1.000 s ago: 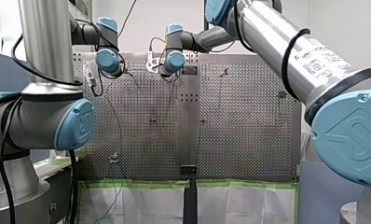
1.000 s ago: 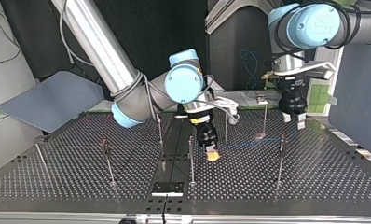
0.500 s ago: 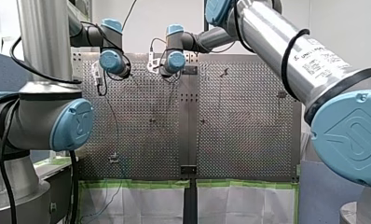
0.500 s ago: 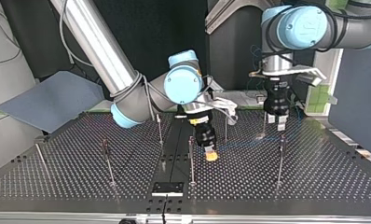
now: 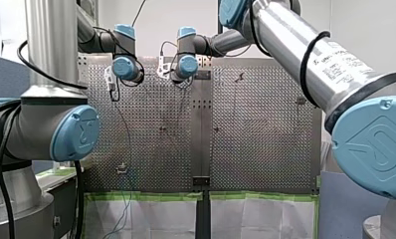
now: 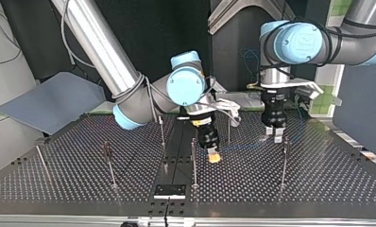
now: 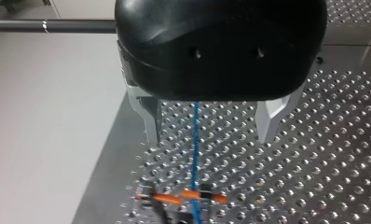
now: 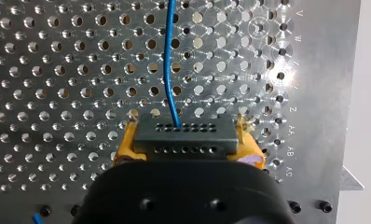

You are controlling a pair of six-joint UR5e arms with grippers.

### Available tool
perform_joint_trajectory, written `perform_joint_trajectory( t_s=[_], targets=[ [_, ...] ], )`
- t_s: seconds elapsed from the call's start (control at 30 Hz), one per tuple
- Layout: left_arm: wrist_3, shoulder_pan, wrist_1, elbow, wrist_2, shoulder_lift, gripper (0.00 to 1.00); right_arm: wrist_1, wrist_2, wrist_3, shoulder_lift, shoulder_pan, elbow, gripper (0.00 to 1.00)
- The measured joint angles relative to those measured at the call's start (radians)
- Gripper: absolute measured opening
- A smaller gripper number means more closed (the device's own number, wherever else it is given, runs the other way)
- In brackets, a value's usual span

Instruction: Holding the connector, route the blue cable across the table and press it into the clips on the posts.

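In the right wrist view my right gripper (image 8: 187, 133) has its yellow pads (image 8: 127, 142) shut on a dark multi-hole connector (image 8: 183, 144). The blue cable (image 8: 169, 70) leaves the connector and runs ahead over the perforated plate. In the top view that gripper (image 6: 214, 156) hangs low near the middle. My left gripper (image 7: 211, 126) stands open with its metal fingers (image 7: 148, 116) astride the blue cable (image 7: 194, 149), not touching it. Just ahead of it is a post clip with orange parts (image 7: 181, 197). It hovers at the top view's right (image 6: 274, 136).
Several thin posts stand on the plate, among them one by my right gripper (image 6: 193, 161), one near my left gripper (image 6: 284, 161) and one further to the top view's left (image 6: 110, 165). A grey sheet (image 6: 49, 101) lies beyond the plate's far-left corner.
My left arm has swung toward the middle of the table, to the left in the top view, and come lower over the cable. My right arm has stayed put with the connector.
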State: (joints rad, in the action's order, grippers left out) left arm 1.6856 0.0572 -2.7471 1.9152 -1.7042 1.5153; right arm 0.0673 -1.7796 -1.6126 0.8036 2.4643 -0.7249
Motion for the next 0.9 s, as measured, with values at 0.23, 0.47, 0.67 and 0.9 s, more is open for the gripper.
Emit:
perform_joint_trajectory(
  t_s=[0.23,0.47,0.67,0.9],
  targets=[
    [0.009,0.012,0.02,-0.042,-0.011,0.034,1.0,-0.001,0.0,0.0,-0.001,0.0,0.0,0.0],
    [0.015,0.024,0.023,-0.104,-0.01,0.089,1.0,-0.002,-0.001,0.0,-0.001,0.0,0.0,0.0],
    [0.014,0.032,0.035,-0.151,-0.022,0.143,1.0,-0.003,-0.001,0.0,-0.002,0.0,0.0,0.0],
    [0.016,0.035,0.043,-0.163,-0.022,0.194,1.0,-0.003,-0.002,0.001,-0.002,0.0,0.0,0.0]
  ],
)
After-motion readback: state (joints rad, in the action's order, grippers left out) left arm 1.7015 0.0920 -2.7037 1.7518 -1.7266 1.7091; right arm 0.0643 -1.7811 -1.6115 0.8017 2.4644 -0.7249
